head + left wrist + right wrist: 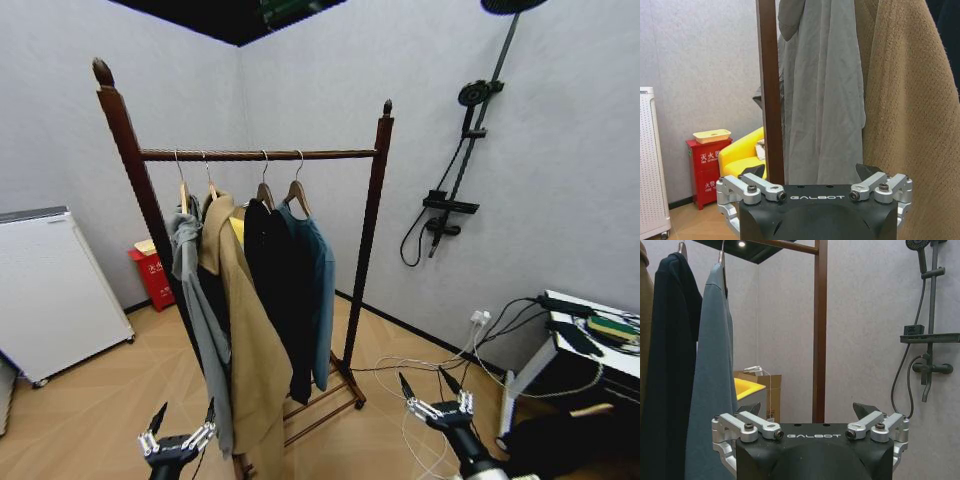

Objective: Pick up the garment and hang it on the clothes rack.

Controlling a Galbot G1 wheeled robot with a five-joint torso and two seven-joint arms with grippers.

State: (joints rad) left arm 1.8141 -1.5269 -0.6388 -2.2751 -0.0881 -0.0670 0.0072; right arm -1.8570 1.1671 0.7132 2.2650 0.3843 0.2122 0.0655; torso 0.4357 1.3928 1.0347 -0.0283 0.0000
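Low in the head view, the left pincer (183,428) and right pincer (432,394) hang wide and empty; the garment (312,290) already hangs on the clothes rack (376,190); seemingly nothing remains but to stay clear.

A red fire-extinguisher box (153,275) stood by the wall; a white air purifier (50,290) stood just beside it, a black shower set (455,170) well apart.
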